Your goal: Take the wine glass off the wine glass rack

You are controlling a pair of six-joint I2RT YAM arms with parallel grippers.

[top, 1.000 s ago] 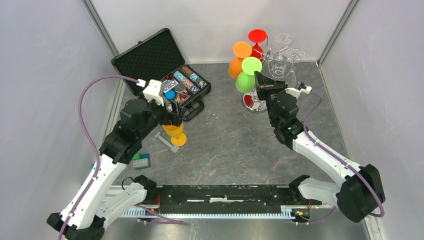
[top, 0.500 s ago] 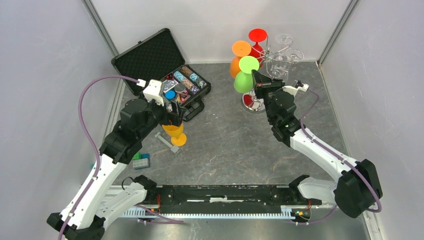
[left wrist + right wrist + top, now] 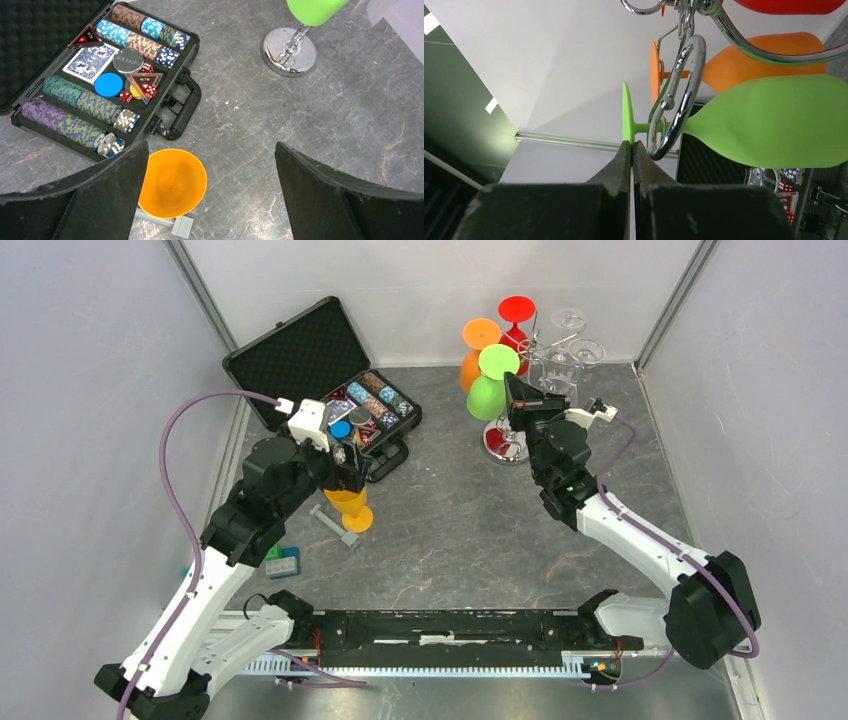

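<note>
Right end effector point(image 3: 631, 150) pinched shut on foot rim of green wine glass point(image 3: 774, 125). Glass hangs upside down, stem in curled arm of rack point(image 3: 679, 100); rim grip probably for sliding it out. Left end effector point(image 3: 210, 150) wide, empty, over orange glass point(image 3: 172, 182) on table point(image 3: 300, 125).

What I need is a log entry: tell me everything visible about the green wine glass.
The lime-green wine glass, opaque and matte like plastic, hangs upside down on the chrome wire rack: flat round foot on top, thin stem through a curled chrome arm, rounded bowl below. The right hand is shut on the foot's edge.
</note>
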